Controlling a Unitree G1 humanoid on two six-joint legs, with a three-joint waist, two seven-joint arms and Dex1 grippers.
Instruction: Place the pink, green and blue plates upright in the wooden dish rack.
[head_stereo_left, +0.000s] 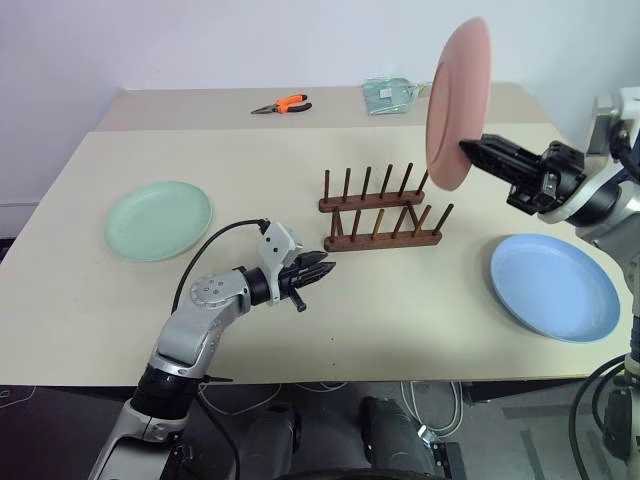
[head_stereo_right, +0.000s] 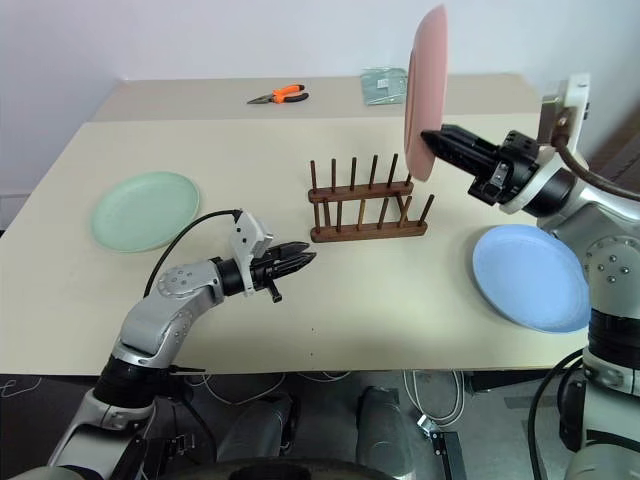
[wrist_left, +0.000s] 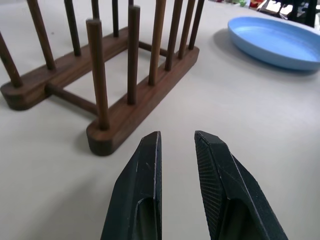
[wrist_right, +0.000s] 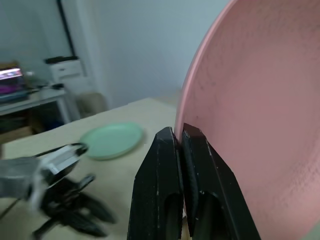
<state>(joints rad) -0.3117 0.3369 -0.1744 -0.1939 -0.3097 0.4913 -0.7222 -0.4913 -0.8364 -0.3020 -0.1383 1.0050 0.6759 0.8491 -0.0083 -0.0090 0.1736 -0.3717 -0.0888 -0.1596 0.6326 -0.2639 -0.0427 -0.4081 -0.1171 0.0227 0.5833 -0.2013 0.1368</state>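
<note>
1. Holding the pink plate (head_stereo_left: 458, 104) by its rim, the right gripper (head_stereo_left: 470, 150) is pinching it on edge in the air, above and just beside the right end of the wooden rack (head_stereo_left: 382, 210); its two fingers are clamped on the thin edge alone.
2. Resting low over the table (head_stereo_left: 60, 300), the left gripper (head_stereo_left: 322, 270) is pointing at the near bar of the rack with its fingers slightly parted and nothing between them.
3. Lying flat, the green plate (head_stereo_left: 158, 220) is sitting at the left, the blue plate (head_stereo_left: 554, 286) at the right, both well apart from the rack, which is standing empty.
4. Risks, as judged: the narrow pinch may be letting the plate swing or slip; a misaligned descent may be striking the pegs and pushing the light rack; the plate may be missing a slot.
</note>
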